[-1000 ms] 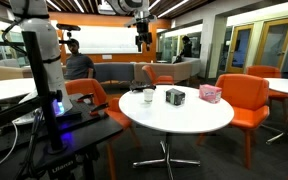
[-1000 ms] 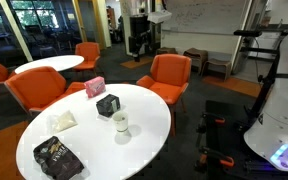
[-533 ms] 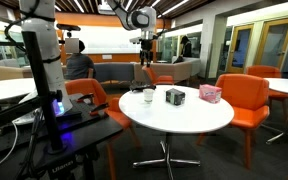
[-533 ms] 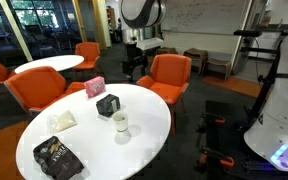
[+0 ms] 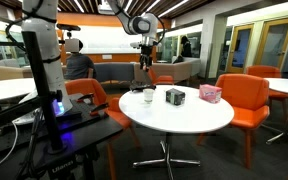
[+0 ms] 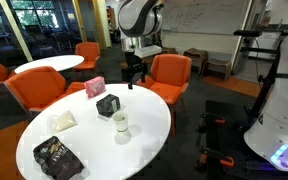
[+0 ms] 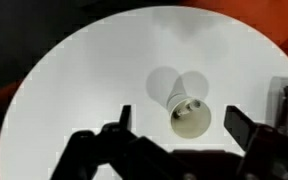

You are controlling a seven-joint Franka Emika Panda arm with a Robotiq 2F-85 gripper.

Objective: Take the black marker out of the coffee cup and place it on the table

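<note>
The black marker (image 7: 190, 106) stands inside the coffee cup (image 7: 191, 120), its pale body and dark ends showing inside it in the wrist view; the cup rests on the white tabletop (image 7: 84, 80), below the gripper (image 7: 178, 114), framed between its jaws, which are spread wide and hold nothing

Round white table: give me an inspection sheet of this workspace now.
surface: round white table, bare between the items.
job's things: coffee cup upright; black marker inside it, its pale body and dark ends showing in the wrist view.
clutter: dark grey box, pink box, dark snack bag, pale packet.
grippers: gripper open, holding nothing, above the table and apart from the cup.
cables: nothing seen on the tabletop.
surroundings: orange chairs, second white table, seated person.
</note>
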